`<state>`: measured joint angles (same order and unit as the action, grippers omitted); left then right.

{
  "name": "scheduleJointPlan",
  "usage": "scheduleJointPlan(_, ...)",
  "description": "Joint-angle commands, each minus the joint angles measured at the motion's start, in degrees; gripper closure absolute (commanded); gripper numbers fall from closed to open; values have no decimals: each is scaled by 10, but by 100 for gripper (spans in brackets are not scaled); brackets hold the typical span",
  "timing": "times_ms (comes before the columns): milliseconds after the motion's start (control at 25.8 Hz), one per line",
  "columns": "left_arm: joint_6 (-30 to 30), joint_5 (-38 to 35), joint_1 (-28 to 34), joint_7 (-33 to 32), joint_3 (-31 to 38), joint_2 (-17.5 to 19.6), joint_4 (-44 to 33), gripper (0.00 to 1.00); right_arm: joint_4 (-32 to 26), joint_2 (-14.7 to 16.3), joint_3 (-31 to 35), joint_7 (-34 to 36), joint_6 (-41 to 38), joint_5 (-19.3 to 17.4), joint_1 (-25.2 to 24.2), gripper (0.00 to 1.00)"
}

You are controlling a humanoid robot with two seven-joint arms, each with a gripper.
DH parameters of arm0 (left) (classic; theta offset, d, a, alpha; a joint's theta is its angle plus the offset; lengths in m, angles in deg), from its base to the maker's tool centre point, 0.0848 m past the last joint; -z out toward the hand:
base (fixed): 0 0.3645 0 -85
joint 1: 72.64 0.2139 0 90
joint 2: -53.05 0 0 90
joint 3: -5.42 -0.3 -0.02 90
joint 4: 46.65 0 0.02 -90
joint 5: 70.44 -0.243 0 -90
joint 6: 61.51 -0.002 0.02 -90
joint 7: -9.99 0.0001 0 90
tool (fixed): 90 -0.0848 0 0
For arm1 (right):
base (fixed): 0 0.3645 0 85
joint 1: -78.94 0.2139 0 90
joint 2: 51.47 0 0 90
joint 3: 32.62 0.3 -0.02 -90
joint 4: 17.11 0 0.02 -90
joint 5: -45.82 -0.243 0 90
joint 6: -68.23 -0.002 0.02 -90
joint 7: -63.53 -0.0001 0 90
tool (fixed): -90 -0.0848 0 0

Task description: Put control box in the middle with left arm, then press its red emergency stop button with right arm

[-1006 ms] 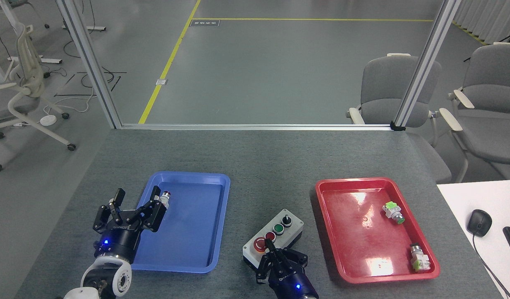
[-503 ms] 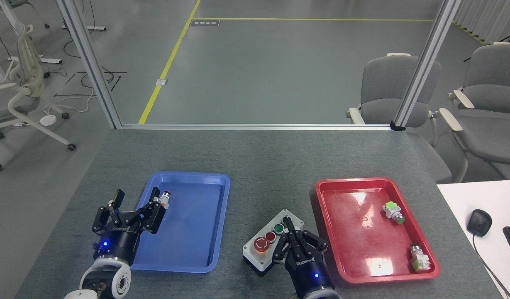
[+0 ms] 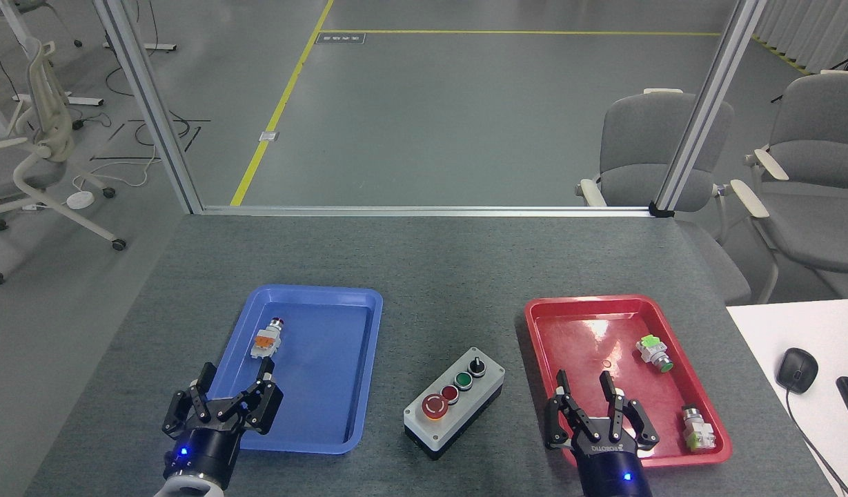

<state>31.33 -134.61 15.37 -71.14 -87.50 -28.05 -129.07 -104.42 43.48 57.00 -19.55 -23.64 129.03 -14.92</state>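
Observation:
The control box (image 3: 455, 402), light grey on top with a black base, lies slanted on the table between the two trays. Its row runs from the black knob at the far right end through a green and a small red button to the red emergency stop button (image 3: 433, 406) at the near left end. Nothing touches the box. My right gripper (image 3: 583, 382) is open, to the right of the box, over the near left corner of the red tray (image 3: 549, 384). My left gripper (image 3: 234, 373) is open and empty over the near left edge of the blue tray (image 3: 327, 386).
A small push-button with an orange and white body (image 3: 266, 339) lies in the blue tray. Two small push-buttons (image 3: 653, 352) (image 3: 697, 426) lie in the red tray. A white desk with a mouse (image 3: 796, 369) stands at the right. Chairs stand beyond the table's far edge.
My right gripper left the control box, moved right over the red tray and opened. My left gripper drew back toward me, uncovering the small push-button in the blue tray. The box stayed put.

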Motion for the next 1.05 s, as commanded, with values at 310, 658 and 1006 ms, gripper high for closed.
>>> scheduleJointPlan(310,-37,4,-36,4,-2,-6,40,1,-4,13,31,-28,6,-15,-8,2)
scheduleJointPlan(658,-37,4,-36,4,-2,-6,41,1,5,41,22,-27,18,-23,17,2)
scheduleJointPlan(1006,-37,4,-36,4,-2,-6,41,1,17,68,-1,-28,25,-53,33,2)
